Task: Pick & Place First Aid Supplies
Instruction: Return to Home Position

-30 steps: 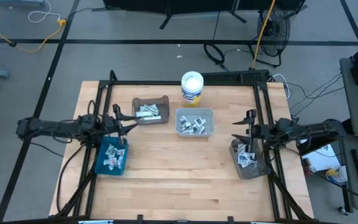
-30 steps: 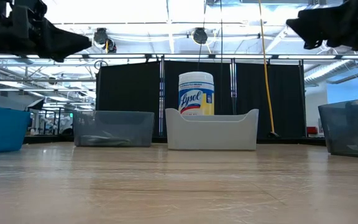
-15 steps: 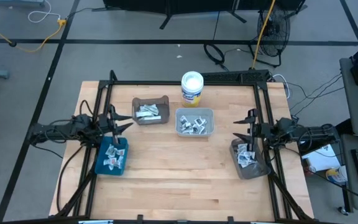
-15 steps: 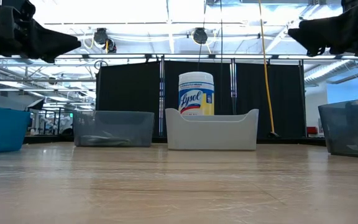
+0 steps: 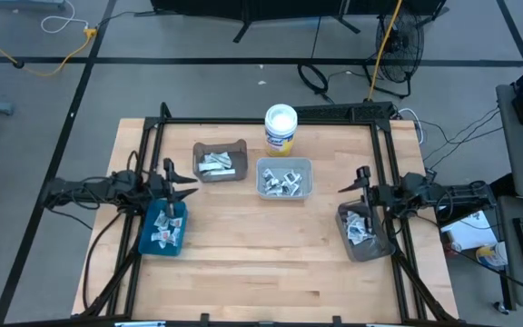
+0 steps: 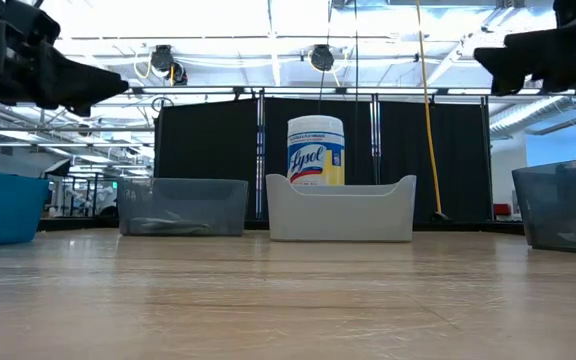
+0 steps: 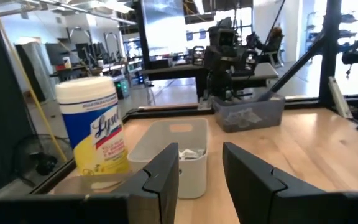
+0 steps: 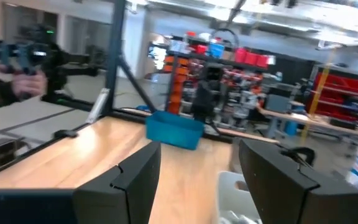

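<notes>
Worktop (image 5: pixel 243 272) is bare wood between the bins; I see no loose packets from above. First aid supplies (image 5: pixel 284 183) all sit inside 4 bins: white bin (image 5: pixel 285 161) mid-back, brown bin (image 5: pixel 220 144) just left of it, blue bin (image 5: pixel 145 238) at the left edge, gray bin (image 5: pixel 375 252) at the right edge. Wipes tub (image 5: pixel 281 127) stands behind the white bin and isn't part of the sort.

Left gripper (image 7: pixel 199 149) hangs raised beside the blue bin's back end, fingers spread, nothing between them. Right gripper (image 8: pixel 199 146) hangs raised over the gray bin's back end, also spread and empty (low view shows both well clear of the wood).

My read: sorting looks finished, 0 items left to move, only parking the 2 arms remains. Can't check packet-to-bin matching at this range.
</notes>
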Motion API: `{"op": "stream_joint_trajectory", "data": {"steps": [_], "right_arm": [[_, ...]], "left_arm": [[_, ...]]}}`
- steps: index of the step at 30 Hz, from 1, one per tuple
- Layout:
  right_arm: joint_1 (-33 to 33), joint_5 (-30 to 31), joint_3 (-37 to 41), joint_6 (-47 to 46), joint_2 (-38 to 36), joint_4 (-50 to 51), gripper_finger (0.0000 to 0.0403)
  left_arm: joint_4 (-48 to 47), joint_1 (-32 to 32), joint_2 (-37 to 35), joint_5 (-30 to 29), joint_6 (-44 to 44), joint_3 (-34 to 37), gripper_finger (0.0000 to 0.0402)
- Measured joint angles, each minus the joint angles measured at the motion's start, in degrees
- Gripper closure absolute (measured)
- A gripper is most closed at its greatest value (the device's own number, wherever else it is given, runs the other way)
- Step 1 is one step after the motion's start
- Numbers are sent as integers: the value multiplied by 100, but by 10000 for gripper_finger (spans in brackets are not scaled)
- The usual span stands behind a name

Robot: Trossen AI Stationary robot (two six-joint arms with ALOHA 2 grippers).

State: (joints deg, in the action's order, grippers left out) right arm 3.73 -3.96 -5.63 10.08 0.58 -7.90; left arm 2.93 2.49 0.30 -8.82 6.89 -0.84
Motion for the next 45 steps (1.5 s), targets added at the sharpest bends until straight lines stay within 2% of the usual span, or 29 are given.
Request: {"op": "stream_joint_trajectory", "data": {"steps": [4, 13, 45], "right_arm": [[10, -242, 15, 25, 0, -49, 190], [7, -202, 352, -19, -4, -85, 190], [7, -191, 378, 112, -4, -65, 190]], "left_arm": [[21, 131, -4, 123, 8, -1, 275], [-131, 213, 7, 140, -243, -11, 275], [108, 209, 7, 130, -270, -1, 275]]}}
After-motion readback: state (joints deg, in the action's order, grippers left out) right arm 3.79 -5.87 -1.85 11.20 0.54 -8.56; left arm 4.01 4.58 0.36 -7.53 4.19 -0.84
